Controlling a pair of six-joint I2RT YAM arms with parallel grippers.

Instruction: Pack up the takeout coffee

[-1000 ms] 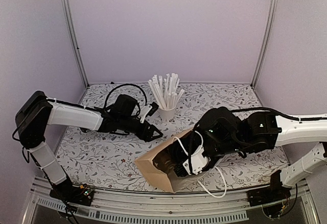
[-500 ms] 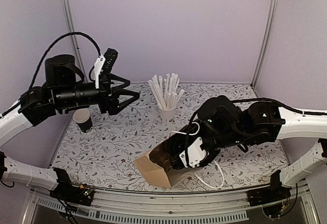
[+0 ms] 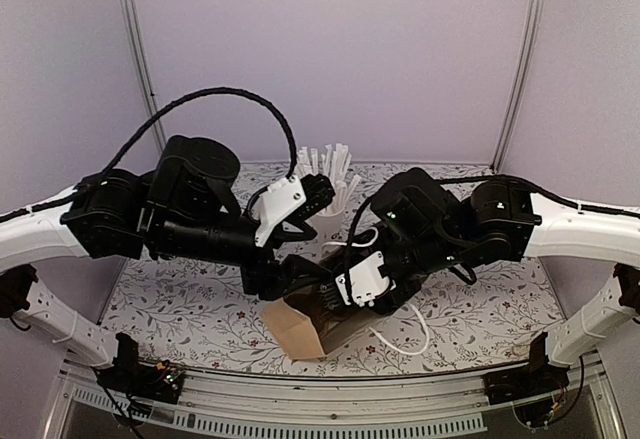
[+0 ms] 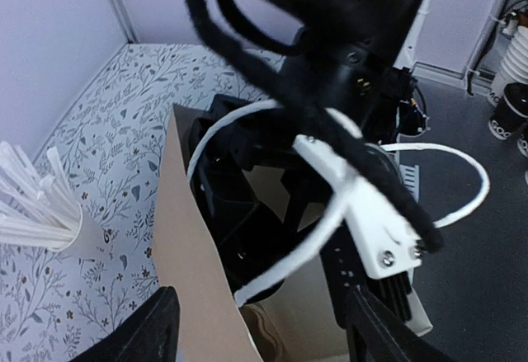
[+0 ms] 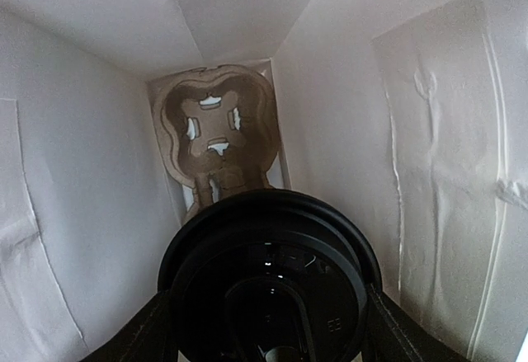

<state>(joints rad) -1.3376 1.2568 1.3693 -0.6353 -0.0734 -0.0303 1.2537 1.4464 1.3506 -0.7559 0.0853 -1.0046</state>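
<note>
Right wrist camera looks down the inside of the paper bag (image 5: 74, 181). The takeout coffee (image 5: 268, 255) is there in the bag's mouth, seen from the top as a round, shiny black plastic lid (image 5: 247, 213). The right fingers (image 5: 157, 337) sit tight on both sides of it, so I think they are holding it. At the far end of the bag is the brown cup carrier (image 5: 216, 127), bumpy pressed paper with curvy holes. The bag is white and a bit wrinkly inside and brown outside. It stands upright by the near edge of the counter (image 3: 200, 309), about the middle. The left fingers (image 4: 148, 329) are wide apart at the bag's open end, pinching nothing that I can see. A white cup of straws (image 4: 74, 234) stands nearer the far edge. The step looks like putting the coffee into the bag. Next the cup needs to go deeper, slow and straight, to reach a hole in the carrier without bumping the thin paper walls.
</note>
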